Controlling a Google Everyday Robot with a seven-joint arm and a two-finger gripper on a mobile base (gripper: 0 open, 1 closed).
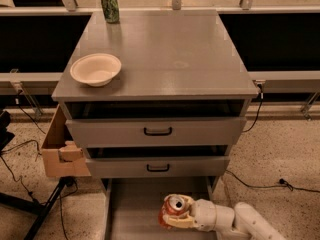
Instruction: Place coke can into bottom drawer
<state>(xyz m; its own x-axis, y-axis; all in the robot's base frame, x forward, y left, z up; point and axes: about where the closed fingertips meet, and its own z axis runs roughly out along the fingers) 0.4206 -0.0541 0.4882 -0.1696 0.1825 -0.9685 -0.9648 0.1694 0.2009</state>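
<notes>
The coke can (171, 210), red with a silver top, is held in my gripper (181, 216) at the bottom of the camera view. My gripper is shut on the can and reaches in from the lower right on a white arm (240, 220). The can hangs over the right part of the bottom drawer (135, 209), a wide shallow grey tray pulled out below the cabinet. Whether the can touches the drawer floor cannot be told. The two upper drawers (158, 131) with black handles are slightly ajar.
A green can (110, 6) stands at the cabinet top's back left. A white bowl (96, 69) sits at the top's front left. A cardboard box (61, 149) stands on the floor at the cabinet's left side, behind a black stand (45, 209). Cables lie on the speckled floor.
</notes>
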